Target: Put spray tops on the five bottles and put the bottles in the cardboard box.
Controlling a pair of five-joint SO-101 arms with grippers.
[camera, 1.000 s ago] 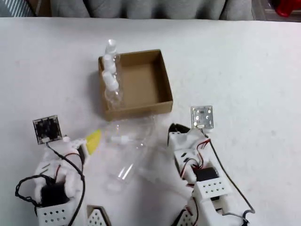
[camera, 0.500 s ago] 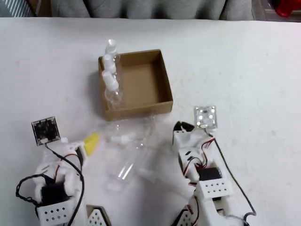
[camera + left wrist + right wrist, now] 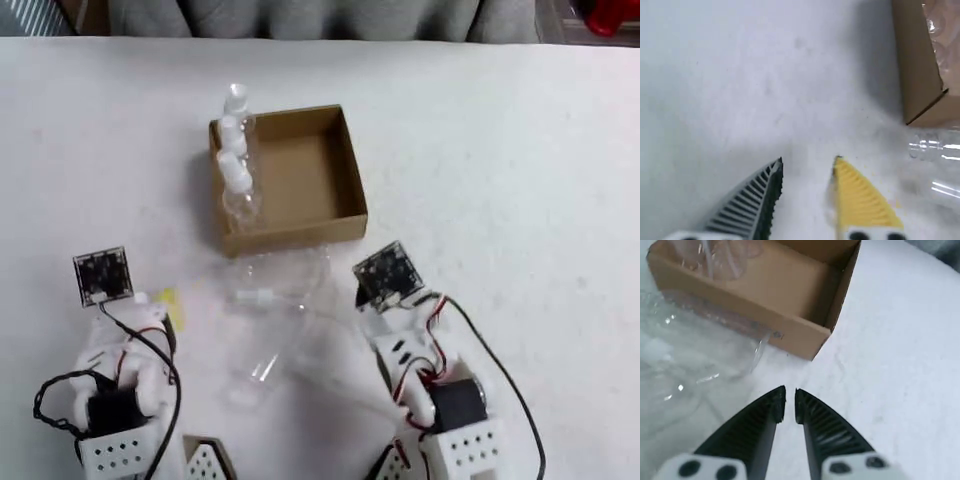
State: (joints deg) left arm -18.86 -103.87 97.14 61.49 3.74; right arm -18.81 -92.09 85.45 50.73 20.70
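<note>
Spread apart, the left tool [image 3: 807, 170] hangs low over the white surface [image 3: 740, 75]. Its dark grey finger [image 3: 760, 200] and yellow finger [image 3: 860, 200] are both ribbed and have nothing between them but bare surface. Ahead of it, off to the yellow finger's side, stands a corner of the brown cardboard box [image 3: 920, 65]. Closer in on that same side is a clear plastic bottle lying on its side [image 3: 935, 150], just beside the box's wall and apart from the yellow finger.

The right tool [image 3: 789, 402] has two black ribbed fingers pressed almost together, with only a thin slit between the tips, and it pinches nothing. Just ahead of the tips is another corner of the box, near but not touching. The lying bottle rests against the box's outer wall, off to one side of this tool.

From the high view, the lying bottle sits between the two tools, in front of the box wall nearest them. A small white part shows on it, and whether that part is fitted to the neck cannot be told. A second clear bottle [image 3: 262, 368] lies farther back, between the two arms, and its open mouth has no top. Inside the box, the clear plastic bottles with white spray tops [image 3: 237, 150] stand in a row of three against the wall on the left tool's side, well ahead of both tools.
</note>
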